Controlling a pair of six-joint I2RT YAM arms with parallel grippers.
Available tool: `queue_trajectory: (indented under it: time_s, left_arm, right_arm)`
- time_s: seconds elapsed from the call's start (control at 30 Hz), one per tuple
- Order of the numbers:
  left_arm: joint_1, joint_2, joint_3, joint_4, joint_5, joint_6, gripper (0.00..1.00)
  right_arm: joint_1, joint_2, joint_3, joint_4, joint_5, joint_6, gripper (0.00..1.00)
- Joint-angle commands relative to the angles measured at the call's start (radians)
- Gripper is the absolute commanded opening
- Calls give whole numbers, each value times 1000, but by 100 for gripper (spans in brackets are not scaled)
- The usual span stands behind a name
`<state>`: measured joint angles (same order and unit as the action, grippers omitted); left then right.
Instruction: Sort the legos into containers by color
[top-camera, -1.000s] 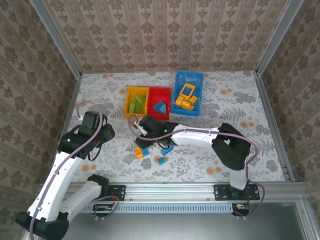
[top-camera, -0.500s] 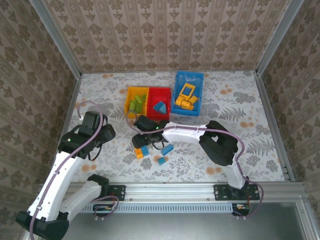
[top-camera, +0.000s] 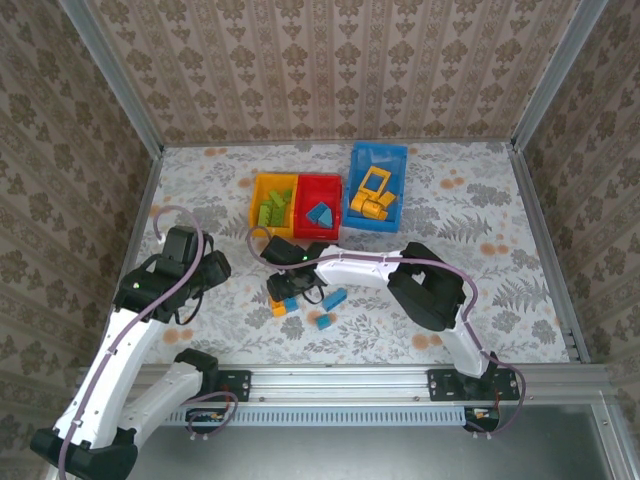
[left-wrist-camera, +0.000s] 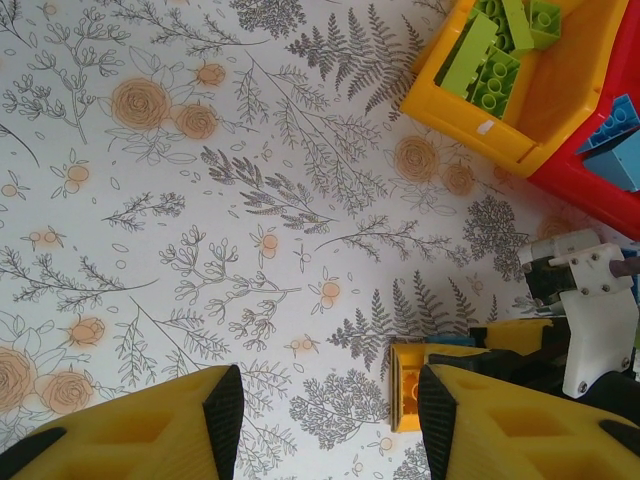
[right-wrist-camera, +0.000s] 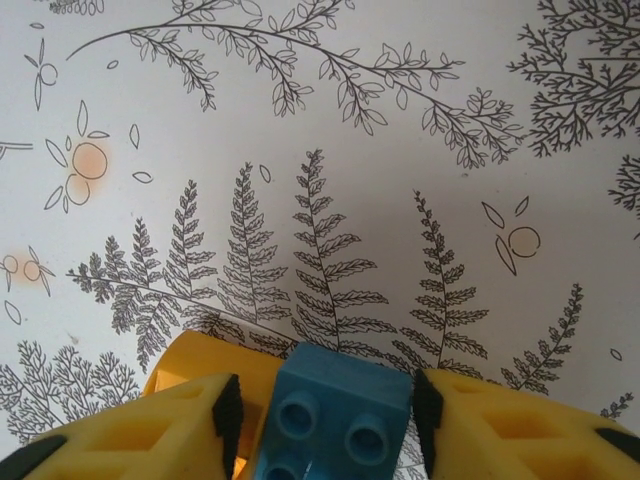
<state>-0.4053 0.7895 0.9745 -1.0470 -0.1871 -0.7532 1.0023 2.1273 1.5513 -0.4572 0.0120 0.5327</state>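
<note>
Two right fingers (right-wrist-camera: 130, 430) either side of a blue brick (right-wrist-camera: 335, 415), grip uncertain; left fingers (left-wrist-camera: 130, 430) apart, empty.

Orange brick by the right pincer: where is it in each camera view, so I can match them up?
Top external: orange brick, lower centre, left of a blue brick.
Left wrist: orange brick, bottom edge, right of centre.
Right wrist: orange brick, bottom left, behind the blue brick.
Shared landmark: the fern-print table.

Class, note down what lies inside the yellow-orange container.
Several green bricks lie piled inside the yellow-orange container. Whatever sits beneath that pile is covered.
</note>
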Motion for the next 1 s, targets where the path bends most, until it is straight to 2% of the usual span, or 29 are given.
queue_trajectory:
  time_s: [0.0,0.53,0.83,0.9,0.97]
  left_arm:
    - [-4,-12,-16,-7,8,-6,52]
    - [-12,10,-14,16,11,-14,52]
    - [-17,22,-14,29,19,-10,52]
    - [-17,20,-22,40,30,-12,52]
    - [-17,22,-28,53,46,-9,52]
  right_arm:
    - [-3,19,-1,-75,40,22,49]
    - [-74,-144,-181,-33,40,39,49]
    - [-77,-163,-244,-37,23,32,50]
    - [-78,-153,-245,-33,17,34,45]
    - [-79,-150,-238,-24,17,27,34]
